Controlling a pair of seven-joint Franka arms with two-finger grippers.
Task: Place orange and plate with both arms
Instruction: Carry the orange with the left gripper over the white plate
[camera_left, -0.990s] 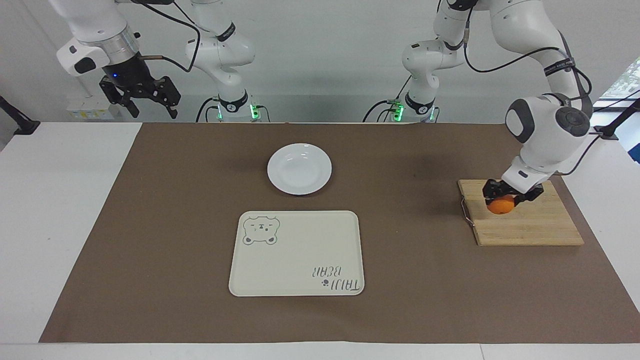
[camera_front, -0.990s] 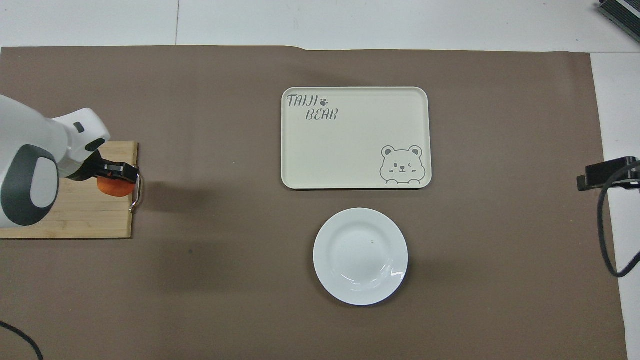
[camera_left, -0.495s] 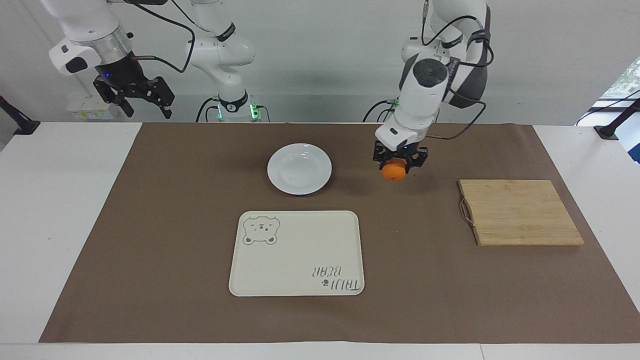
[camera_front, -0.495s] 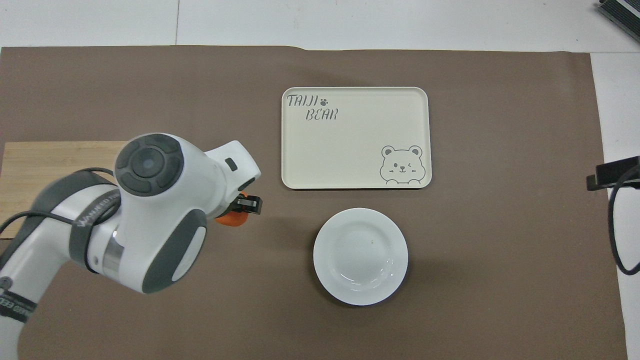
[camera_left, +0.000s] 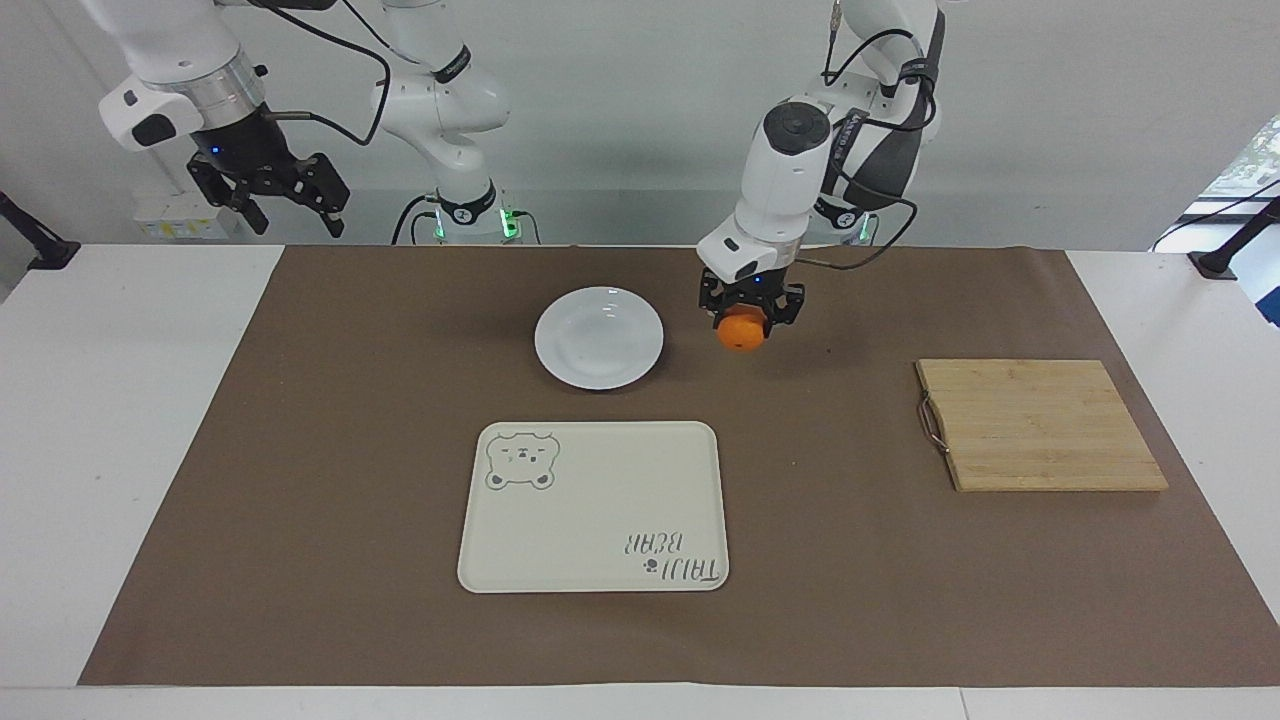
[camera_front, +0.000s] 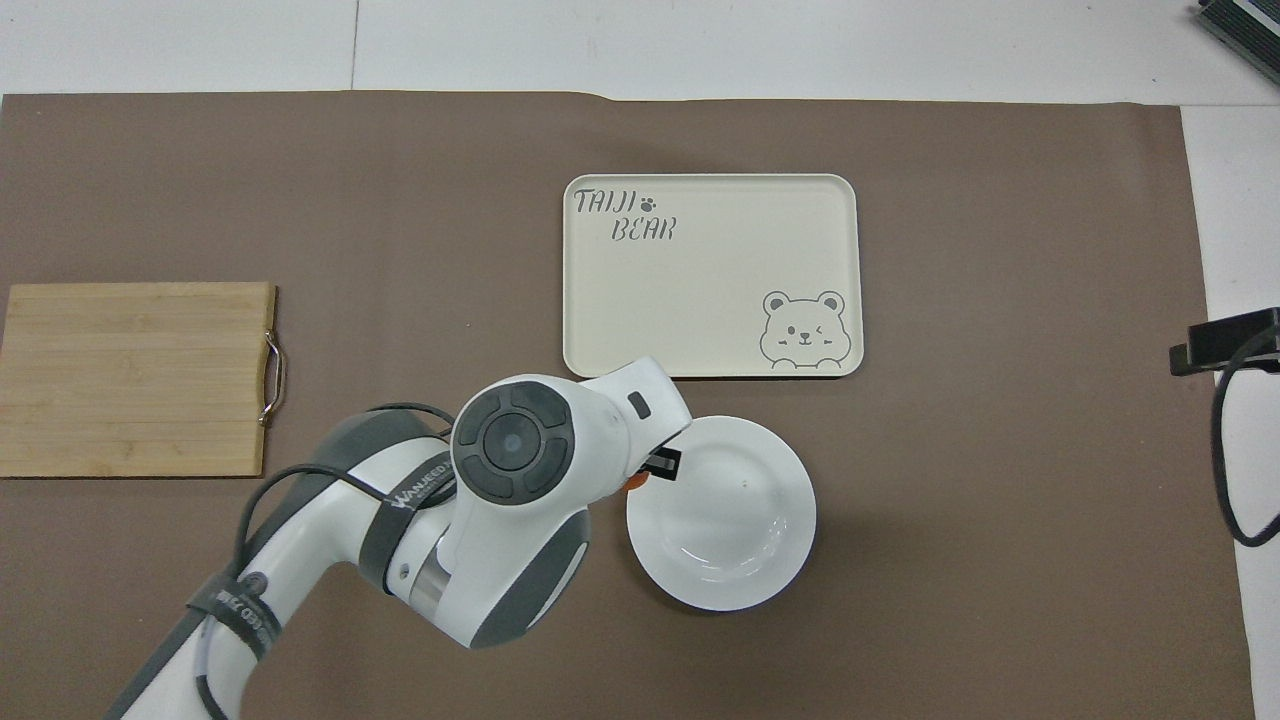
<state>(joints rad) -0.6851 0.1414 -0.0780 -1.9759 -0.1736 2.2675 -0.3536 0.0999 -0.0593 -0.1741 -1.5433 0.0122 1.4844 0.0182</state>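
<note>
My left gripper (camera_left: 747, 322) is shut on the orange (camera_left: 741, 337) and holds it in the air over the brown mat, just beside the white plate (camera_left: 598, 337) on the side toward the left arm's end. In the overhead view the arm's wrist covers nearly all of the orange (camera_front: 632, 483), which peeks out at the rim of the plate (camera_front: 722, 512). The plate lies bare on the mat. My right gripper (camera_left: 298, 222) waits open and raised over the white table at the right arm's end.
A cream tray with a bear print (camera_left: 595, 505) lies farther from the robots than the plate. A bare wooden cutting board (camera_left: 1040, 425) with a metal handle sits toward the left arm's end. A brown mat (camera_left: 350, 450) covers the table's middle.
My left gripper lifted the orange off the wooden board and carried it across the mat to just beside the plate. The right gripper barely moved.
</note>
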